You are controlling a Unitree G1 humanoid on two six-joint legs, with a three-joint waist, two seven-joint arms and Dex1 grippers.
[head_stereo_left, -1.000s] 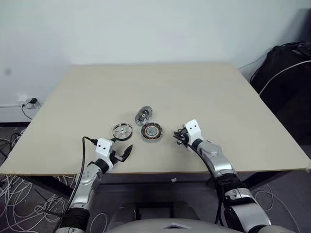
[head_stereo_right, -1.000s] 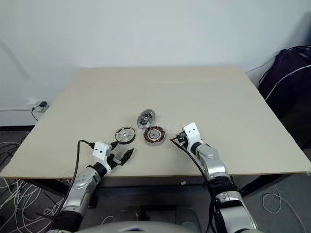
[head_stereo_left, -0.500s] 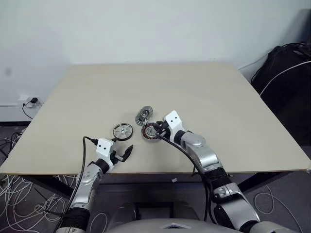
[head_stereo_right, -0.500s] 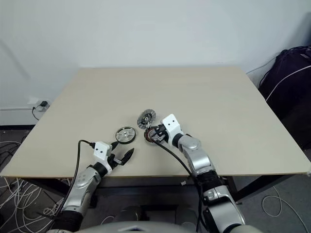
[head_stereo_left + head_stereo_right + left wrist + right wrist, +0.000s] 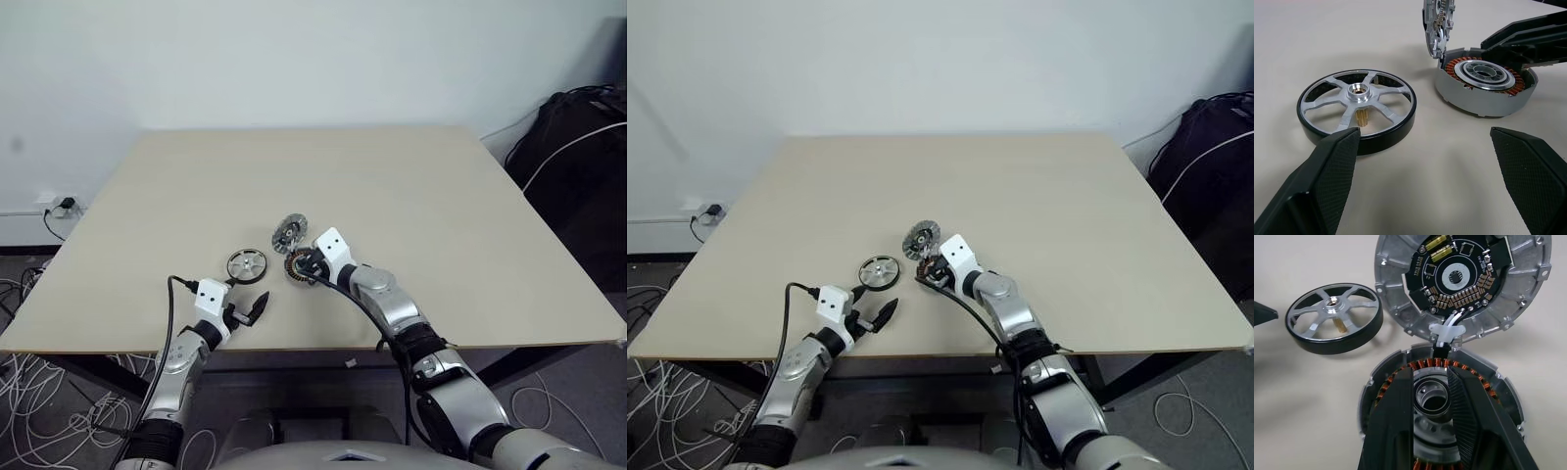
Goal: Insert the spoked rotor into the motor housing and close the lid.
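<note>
- The beige counter [image 5: 411, 186] fills mid-frame; a black bag [image 5: 573, 147] sits at the right edge, cables [image 5: 39, 392] lower left.
- Motor housing [image 5: 297, 267] lies centre, its lid [image 5: 290, 233] tilted up just behind.
- Spoked rotor [image 5: 246, 264] lies left of it.
- Right pincer [image 5: 1431, 396], fingers nearly together, is over the housing's centre.
- Left pincer [image 5: 1435, 161] is spread wide, empty.

Even, bright indoor light; soft shadows, sharp focus, no glare

Silver-grey arms, white wrist blocks, seemingly textured black fingers [image 5: 1327, 181], black cables.
</note>
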